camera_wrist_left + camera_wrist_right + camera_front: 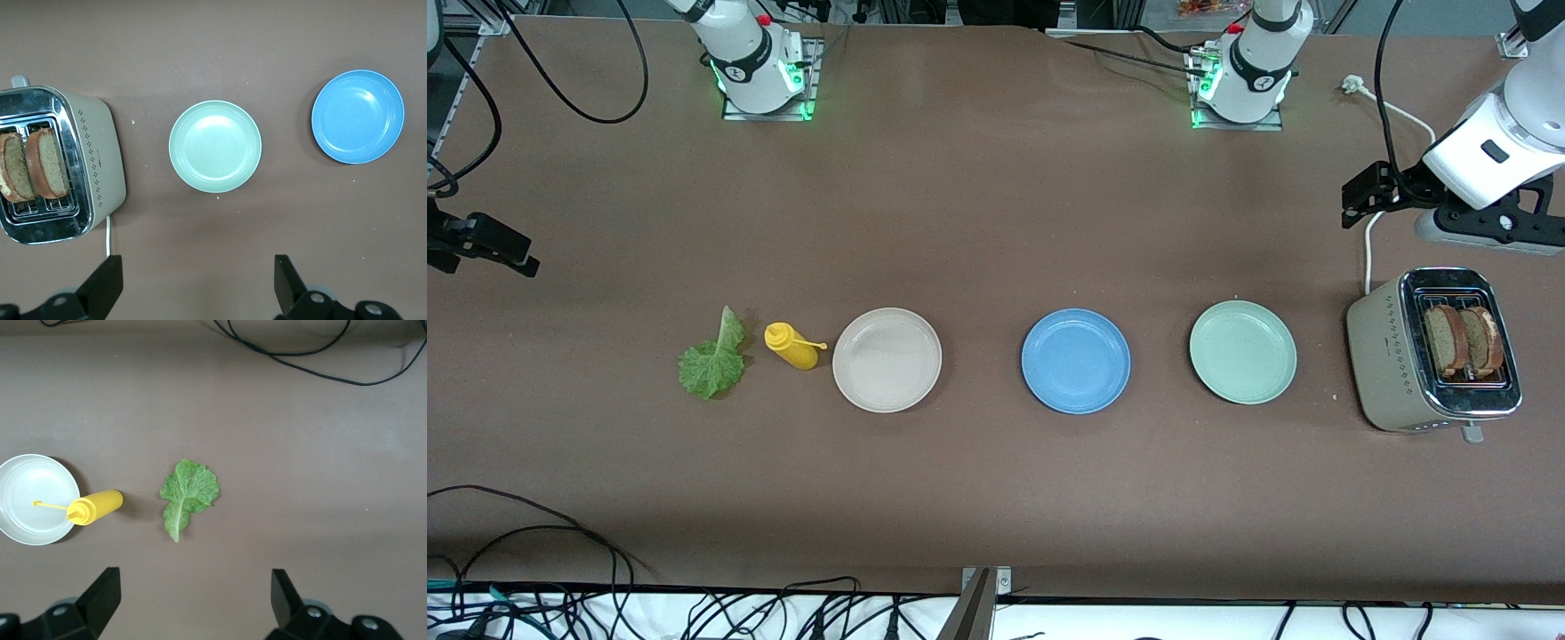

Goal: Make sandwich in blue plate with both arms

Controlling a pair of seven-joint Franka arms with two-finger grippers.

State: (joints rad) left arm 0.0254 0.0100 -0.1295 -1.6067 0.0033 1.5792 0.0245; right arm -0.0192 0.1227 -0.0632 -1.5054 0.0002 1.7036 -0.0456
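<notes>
Front view: the blue plate (1075, 360) sits bare between the cream plate (887, 359) and green plate (1242, 351). Left wrist view: left gripper (193, 283) jaws apart over the surface near the toaster (60, 163); bread slices (30, 165) could snag in the slots. Right wrist view: right gripper (193, 600) jaws apart above the lettuce leaf (187, 495), which may slip

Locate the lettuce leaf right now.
In the front view, the lettuce leaf lies flat on the table toward the right arm's end, beside the yellow bottle.
</notes>
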